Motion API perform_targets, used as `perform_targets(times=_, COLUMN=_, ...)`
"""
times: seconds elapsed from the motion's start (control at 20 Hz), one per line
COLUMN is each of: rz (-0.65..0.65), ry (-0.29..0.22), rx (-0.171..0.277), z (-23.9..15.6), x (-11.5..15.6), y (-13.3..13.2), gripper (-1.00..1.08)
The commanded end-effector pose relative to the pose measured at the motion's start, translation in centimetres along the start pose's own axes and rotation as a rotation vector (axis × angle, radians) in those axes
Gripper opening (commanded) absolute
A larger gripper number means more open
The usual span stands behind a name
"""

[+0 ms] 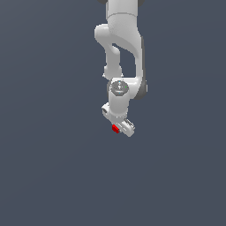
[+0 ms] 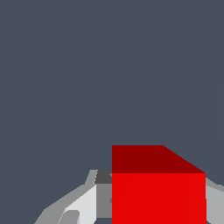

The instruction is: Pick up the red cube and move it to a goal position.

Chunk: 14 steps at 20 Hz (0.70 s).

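Claw [image 2: 153, 205] fingers [image 2: 83, 205] press against both sides of the red cube [image 2: 158, 197], clamped on it, as the wrist view shows; beyond it lies only plain grey ground. Seen from the exterior view, the cube [image 1: 115, 129] sits at the claw's [image 1: 120, 128] tip under the white arm [image 1: 121, 53], which reaches down from the upper edge.

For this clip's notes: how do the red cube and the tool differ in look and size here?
Colour: the red cube is bright red; the tool is white and grey. Size: in the exterior view the cube is a tiny speck, far smaller than the tool. Shape: the cube has flat, plain faces in the wrist view, while the tool has angled, stepped parts. They share a matte rendered finish and sit together, the cube between the fingers.
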State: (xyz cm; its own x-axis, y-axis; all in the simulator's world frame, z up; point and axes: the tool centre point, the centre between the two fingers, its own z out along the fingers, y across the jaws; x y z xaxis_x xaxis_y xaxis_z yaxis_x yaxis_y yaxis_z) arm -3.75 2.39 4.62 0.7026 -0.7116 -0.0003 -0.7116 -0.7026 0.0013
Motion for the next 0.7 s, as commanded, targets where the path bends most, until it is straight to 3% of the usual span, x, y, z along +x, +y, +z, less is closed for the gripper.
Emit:
perform_targets(times=0.0, rz=0.001, ry=0.001, rx=0.001, z=-1.5, x=0.5, y=-0.2, gripper=-1.00)
perform_targets(times=0.65, rz=0.002, ry=0.002, rx=0.000, z=-13.6, x=4.6, y=-1.6, gripper=-1.00)
